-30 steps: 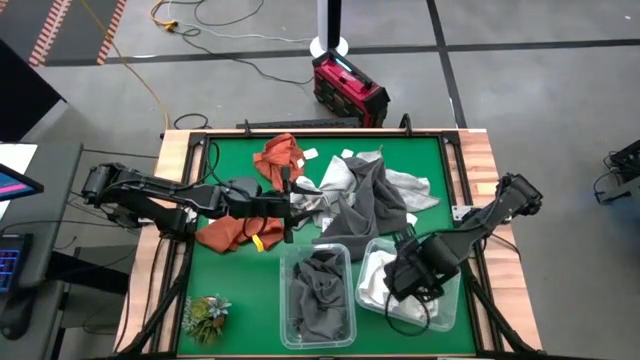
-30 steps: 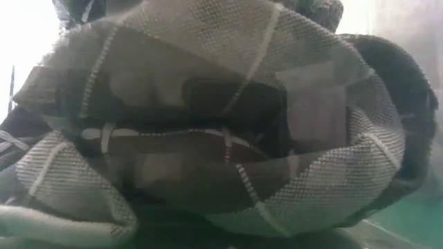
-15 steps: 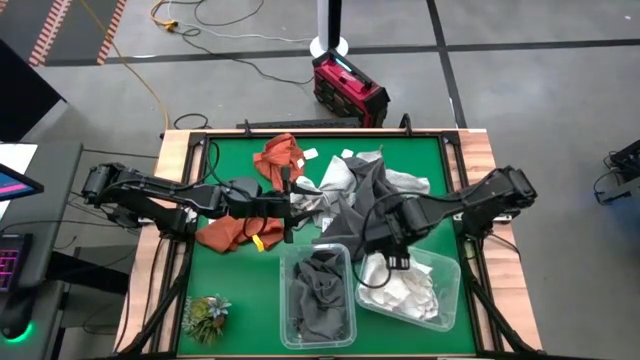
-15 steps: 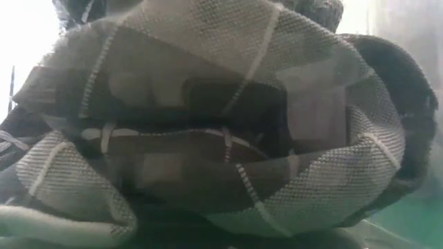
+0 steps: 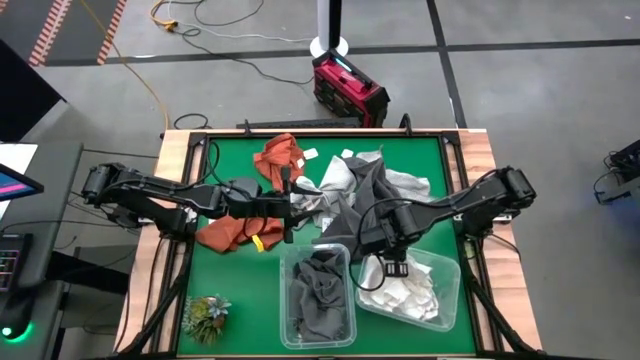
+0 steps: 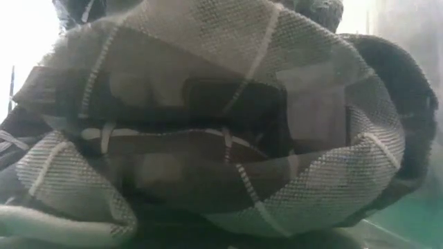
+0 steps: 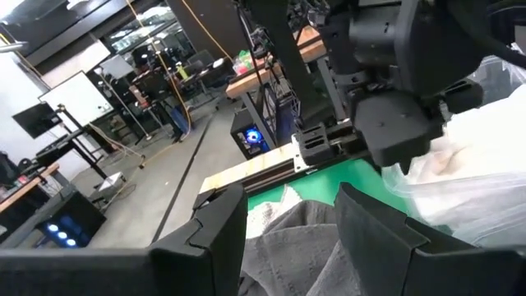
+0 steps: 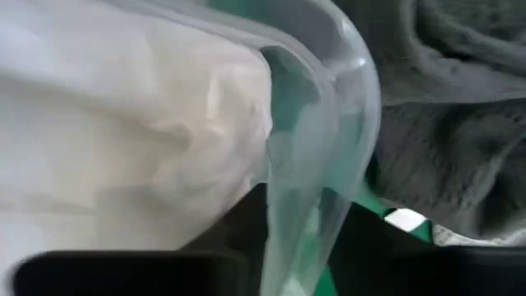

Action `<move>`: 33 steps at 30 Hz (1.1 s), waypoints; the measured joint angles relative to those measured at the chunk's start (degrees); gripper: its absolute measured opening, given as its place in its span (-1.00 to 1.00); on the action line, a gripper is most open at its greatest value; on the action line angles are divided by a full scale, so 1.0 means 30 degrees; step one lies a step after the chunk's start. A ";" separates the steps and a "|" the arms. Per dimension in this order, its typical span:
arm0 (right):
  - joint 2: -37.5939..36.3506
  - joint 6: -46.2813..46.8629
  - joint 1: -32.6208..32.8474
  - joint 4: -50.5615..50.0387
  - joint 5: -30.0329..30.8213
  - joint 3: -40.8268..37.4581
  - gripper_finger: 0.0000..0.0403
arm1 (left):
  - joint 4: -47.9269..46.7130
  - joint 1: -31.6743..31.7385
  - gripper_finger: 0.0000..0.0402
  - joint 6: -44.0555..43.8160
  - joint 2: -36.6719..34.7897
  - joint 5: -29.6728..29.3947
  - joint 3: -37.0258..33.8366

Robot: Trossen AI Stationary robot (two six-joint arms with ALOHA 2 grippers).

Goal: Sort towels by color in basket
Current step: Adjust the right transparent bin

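On the green mat [image 5: 420, 150] a heap of loose towels is seen. Dark grey towels [image 5: 365, 205] and light grey towels [image 5: 408, 186] are piled near the middle of the mat. Two rust-orange towels are there too: one [image 5: 280, 155] by the far edge of the mat, one [image 5: 228, 233] on the left side of it.

Two clear bins are set at the near edge of the mat. White towels [image 5: 405, 295] are held in the right bin [image 5: 448, 290]. Dark grey cloths [image 5: 320, 290] are held in the left bin [image 5: 287, 300], and they fill the whole low view.

The right gripper [image 5: 385, 245] is placed at the far rim of the right bin, between the grey heap and the white towels. Through the right wrist camera, the white towels [image 8: 123, 140] are seen just behind the clear bin wall [image 8: 329, 148], with a dark grey towel [image 8: 444, 123] beside it. Its fingers are slightly apart; it cannot be told if they are closing.

The left gripper [image 5: 290, 210] is stretched out flat at the left side of the grey heap. Its fingers [image 7: 222, 222] are spread apart, with a grey towel [image 7: 288, 247] lying between them and nothing pinched.

A small green plant tuft [image 5: 205, 315] is seen on the near left corner of the mat.
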 joint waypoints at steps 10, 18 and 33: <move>-0.0022 -0.0140 0.2655 0.0799 -0.0227 -0.0031 -0.70 | 0.0010 0.0000 -0.14 0.0000 0.0000 0.0000 0.0000; -0.0007 0.2080 0.2832 0.1743 0.0138 -0.0053 -0.46 | 0.0141 0.0000 -0.14 -0.0036 0.0000 0.0000 0.0000; 0.0007 0.3138 0.2491 -0.2721 -0.0477 0.2769 -0.19 | 0.0012 0.0000 -0.14 -0.0066 0.0000 0.0000 0.0000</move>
